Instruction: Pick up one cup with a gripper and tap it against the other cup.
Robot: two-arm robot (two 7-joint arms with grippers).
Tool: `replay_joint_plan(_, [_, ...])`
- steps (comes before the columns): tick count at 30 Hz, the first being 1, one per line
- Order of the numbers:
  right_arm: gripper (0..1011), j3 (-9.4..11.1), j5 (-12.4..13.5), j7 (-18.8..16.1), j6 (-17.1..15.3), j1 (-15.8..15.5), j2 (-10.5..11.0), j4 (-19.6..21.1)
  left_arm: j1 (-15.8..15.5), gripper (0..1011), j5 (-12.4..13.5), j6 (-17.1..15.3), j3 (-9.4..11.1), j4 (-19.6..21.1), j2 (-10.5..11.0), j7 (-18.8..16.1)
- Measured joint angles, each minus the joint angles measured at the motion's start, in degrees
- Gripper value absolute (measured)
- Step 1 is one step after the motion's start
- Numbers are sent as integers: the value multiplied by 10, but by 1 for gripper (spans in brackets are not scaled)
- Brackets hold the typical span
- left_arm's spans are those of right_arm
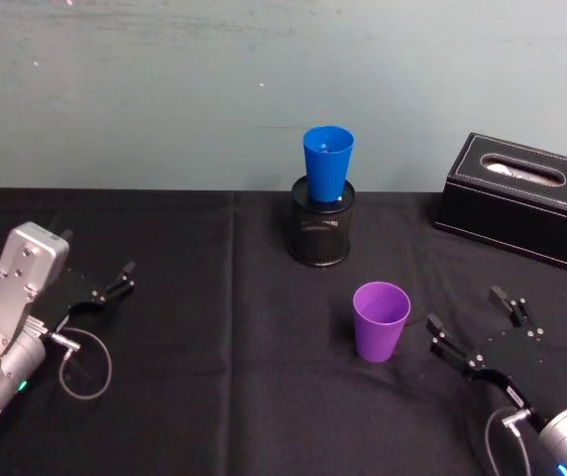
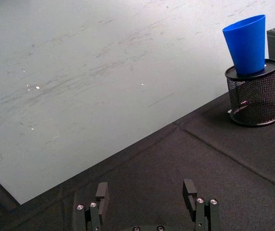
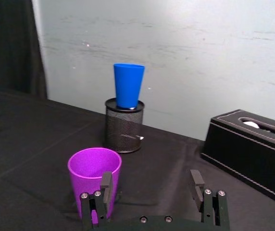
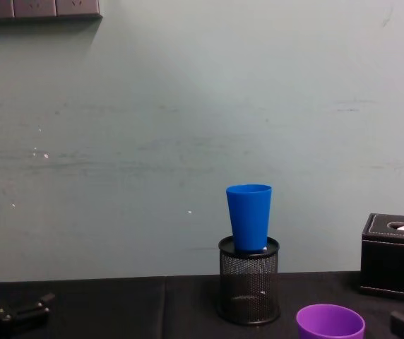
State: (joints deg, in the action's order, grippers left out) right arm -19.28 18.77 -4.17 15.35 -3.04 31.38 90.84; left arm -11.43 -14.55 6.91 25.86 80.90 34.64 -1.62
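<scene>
Right gripper (image 1: 462,305) splayed beside purple cup (image 1: 381,322); left gripper (image 1: 115,281) idle

Head view down over the tabletop (image 1: 214,327), chest view level across it, wrist views low, blue cup (image 1: 327,164) common to all.

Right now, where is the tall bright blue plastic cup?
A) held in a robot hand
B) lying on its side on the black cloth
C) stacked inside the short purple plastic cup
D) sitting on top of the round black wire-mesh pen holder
D: the tall bright blue plastic cup stands upright with its base on top of the round black wire-mesh pen holder.
</scene>
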Motion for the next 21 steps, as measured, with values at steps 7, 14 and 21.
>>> replay_joint_plan(7, [1003,-7,1,-31,4,4,-13,-11,0,1012,0,0,0,0,0,0])
replay_joint_plan(14, [1003,-17,-2,-58,5,17,-29,-31,0,1011,0,0,0,0,0,0])
replay_joint_plan(21, [1003,-21,-6,-78,3,30,-45,-52,0,1012,0,0,0,0,0,0])
